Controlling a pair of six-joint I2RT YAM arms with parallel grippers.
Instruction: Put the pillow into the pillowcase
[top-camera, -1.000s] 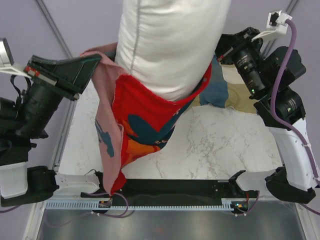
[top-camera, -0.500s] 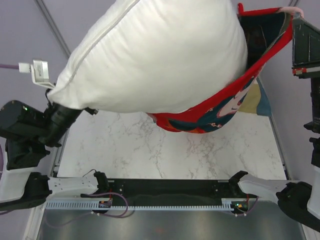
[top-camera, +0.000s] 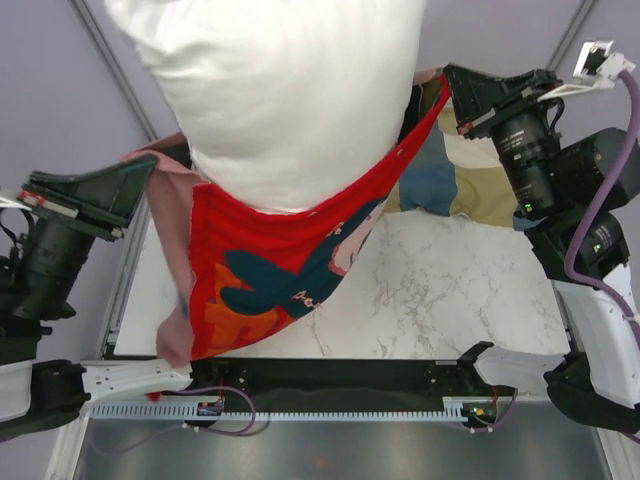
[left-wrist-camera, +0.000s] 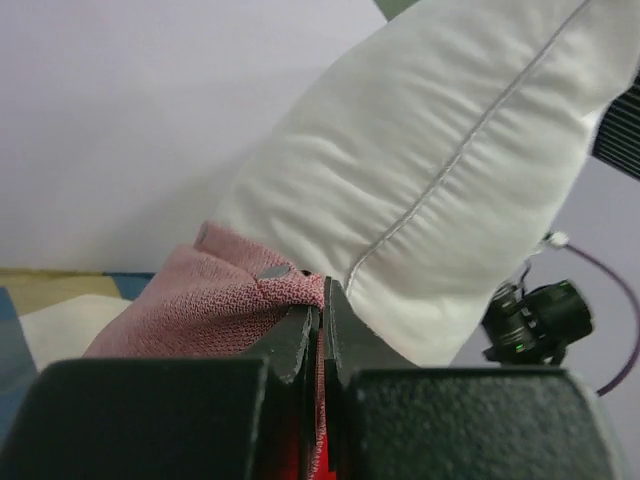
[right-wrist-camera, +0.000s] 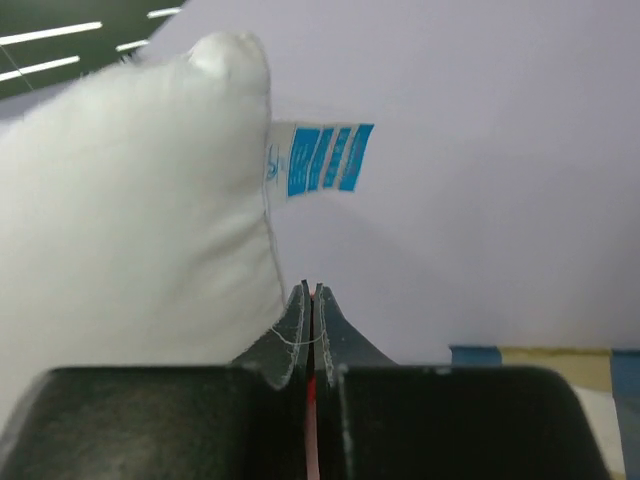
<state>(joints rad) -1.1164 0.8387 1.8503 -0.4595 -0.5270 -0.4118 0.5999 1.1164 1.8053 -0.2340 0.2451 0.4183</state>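
The white pillow stands high, its lower end sunk in the open mouth of the red pillowcase, which hangs below it above the table. My left gripper is shut on the case's left rim, where the pink inside folds over the fingers. My right gripper is shut on the case's right rim; a thin red edge shows between its jaws. The pillow fills the middle and upper right of the left wrist view and the left half of the right wrist view, with its blue label.
The blue, tan and cream checked pillow lies at the back right of the marble table, partly behind the case and my right arm. A black rail runs along the near edge.
The pillow and case have swung from tilted right back to upright. My left gripper now holds the left rim and my right gripper the right rim at about the same height.
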